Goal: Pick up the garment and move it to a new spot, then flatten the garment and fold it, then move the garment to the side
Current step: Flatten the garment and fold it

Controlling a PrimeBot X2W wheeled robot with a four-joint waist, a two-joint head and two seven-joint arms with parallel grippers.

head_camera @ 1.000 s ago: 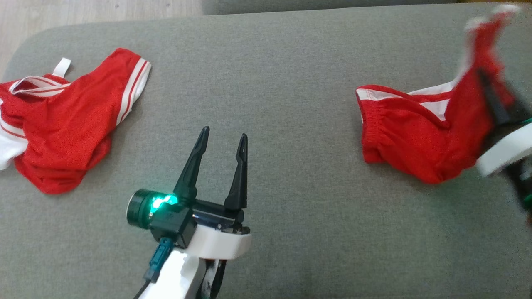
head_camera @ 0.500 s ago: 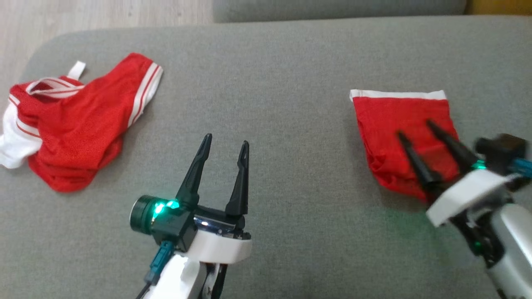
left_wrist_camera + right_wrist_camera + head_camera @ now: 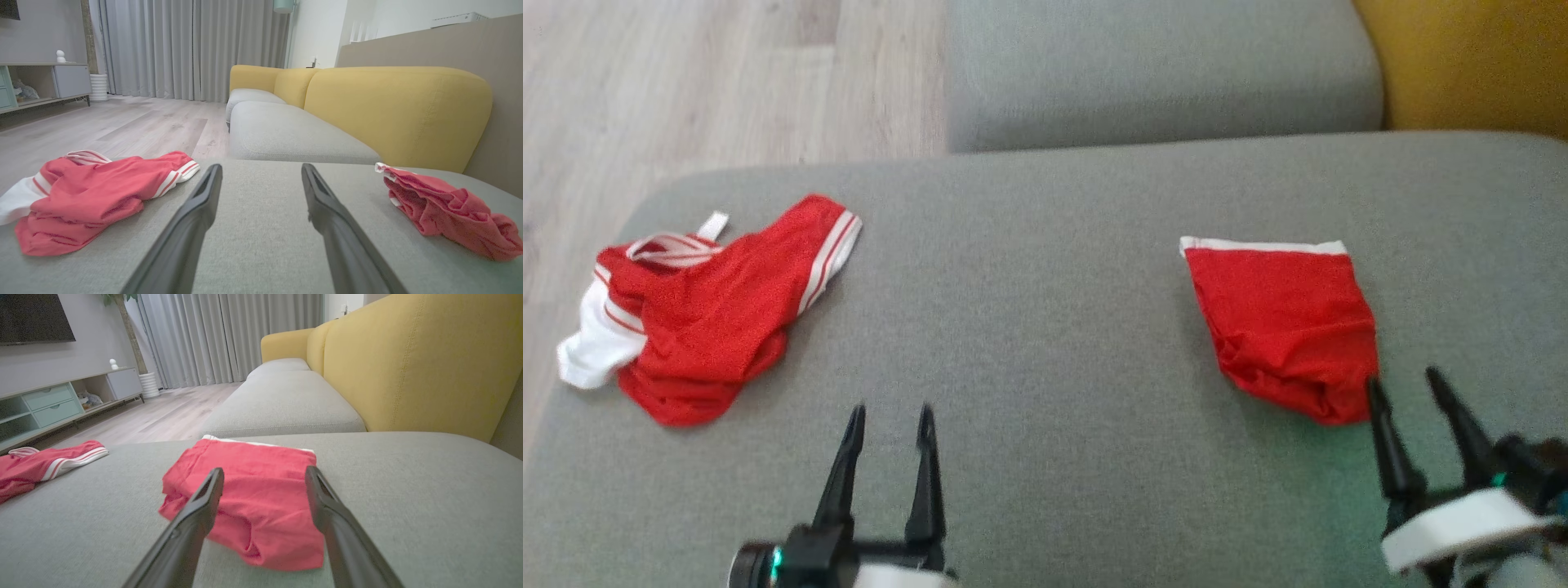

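A red garment (image 3: 1282, 322) with a white hem lies folded in a small rough square on the right of the grey seat cushion (image 3: 1045, 327); it also shows in the left wrist view (image 3: 445, 212) and the right wrist view (image 3: 253, 486). My right gripper (image 3: 1402, 378) is open just short of the garment's near corner, its fingers apart and holding nothing (image 3: 264, 470). My left gripper (image 3: 890, 412) stands open over bare cushion at the near middle (image 3: 261, 169), well away from the garment.
A second red garment (image 3: 711, 327) with white stripes lies crumpled at the cushion's left end, near its rounded edge. Wooden floor (image 3: 686, 82) lies beyond the left edge. Another grey seat (image 3: 1160, 73) and a yellow backrest (image 3: 1478, 65) stand behind.
My right gripper opened and let go of the garment, which dropped into a folded square; the gripper drew back off it towards me. The camera tilted up, shifting the whole picture down.
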